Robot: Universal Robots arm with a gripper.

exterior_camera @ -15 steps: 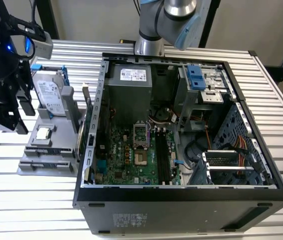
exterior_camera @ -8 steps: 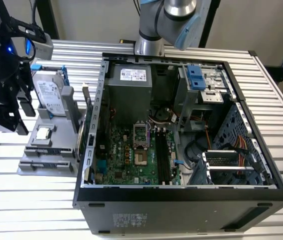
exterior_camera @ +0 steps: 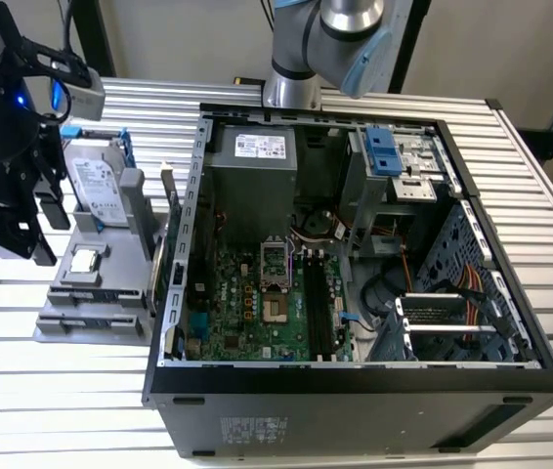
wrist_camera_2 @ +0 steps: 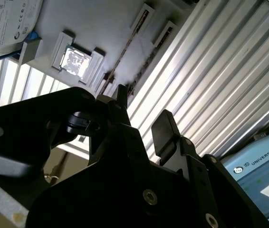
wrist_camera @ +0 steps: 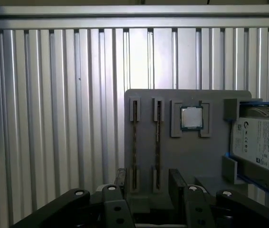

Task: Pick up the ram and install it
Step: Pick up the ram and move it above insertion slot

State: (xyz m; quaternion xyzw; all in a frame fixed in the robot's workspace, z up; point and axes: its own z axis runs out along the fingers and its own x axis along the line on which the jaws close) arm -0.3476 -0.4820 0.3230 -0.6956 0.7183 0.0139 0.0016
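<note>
Leftmost in the exterior view, the black angular pincer (exterior_camera: 42, 234) hangs open and empty above the ribbed metal table (exterior_camera: 62, 391). The ram (wrist_camera: 157, 142), a thin dark stick, probably stands edge-on in a slot of the grey holder (wrist_camera: 187, 156). The boxy open case (exterior_camera: 355, 391) sits rightward.

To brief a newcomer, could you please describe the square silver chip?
On the slatted table beside the open computer case lies a grey tray. The chip sits in its square recess, between two narrow slots and the hard drive; it alone is square and shiny.
</note>
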